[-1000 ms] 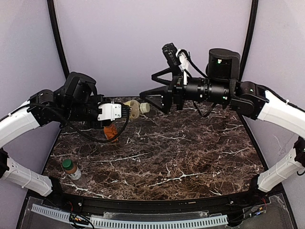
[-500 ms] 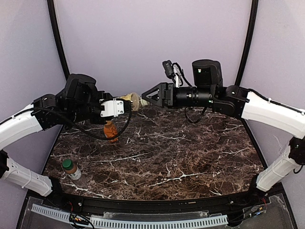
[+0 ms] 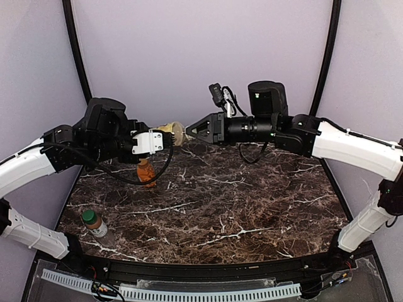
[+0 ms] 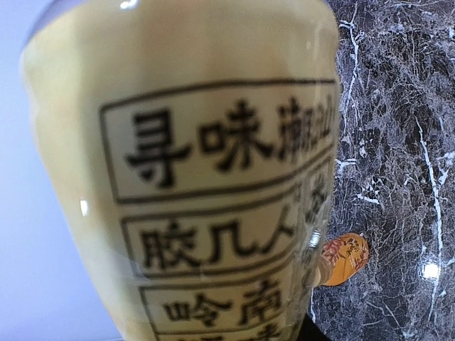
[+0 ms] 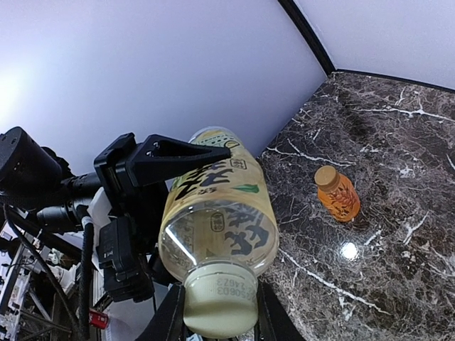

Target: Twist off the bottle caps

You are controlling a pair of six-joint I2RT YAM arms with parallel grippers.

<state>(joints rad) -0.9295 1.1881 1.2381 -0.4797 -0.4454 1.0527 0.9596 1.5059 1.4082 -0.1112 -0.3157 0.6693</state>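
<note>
Right jaws advanced left and closed on cap [image 5: 217,302] | left jaws clamped yellow-labelled bottle [image 5: 213,213] body | judged light, thin-walled, slippery; hold cap by its sides

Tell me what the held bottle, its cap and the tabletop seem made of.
The bottle looks like clear glossy plastic: see-through shoulder, glare, yellow printed label. Its cap seems matte cream plastic, opaque, with a stamped code. The tabletop is polished dark marble or a marble-print laminate: white veins, lamp reflection.
</note>
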